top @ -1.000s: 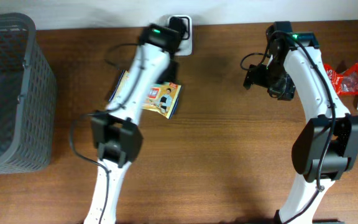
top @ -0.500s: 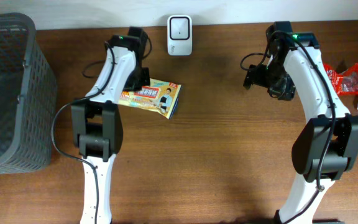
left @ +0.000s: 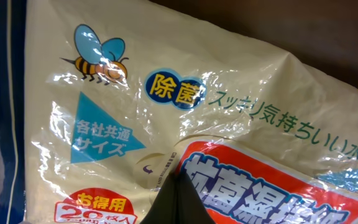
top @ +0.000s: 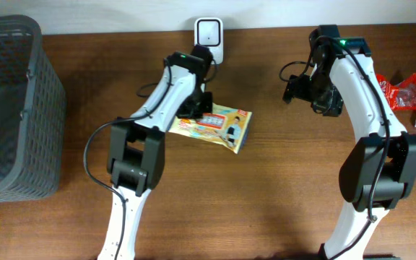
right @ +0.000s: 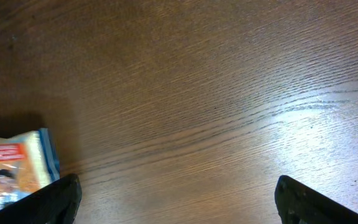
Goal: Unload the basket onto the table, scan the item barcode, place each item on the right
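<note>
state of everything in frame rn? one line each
left gripper, shut on yellow packet
right gripper, open, holding nothing
yellow packet, touched at its label, printed face up, just in front of scanner
scanner, upright
basket, looks empty
snack packs, lying loose beside the right arm

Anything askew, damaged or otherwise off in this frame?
Nothing is damaged or spilled. The yellow packet is at a slant, touched at its label by the shut left hand, and its film is creased there. The right hand is open over the table.
</note>
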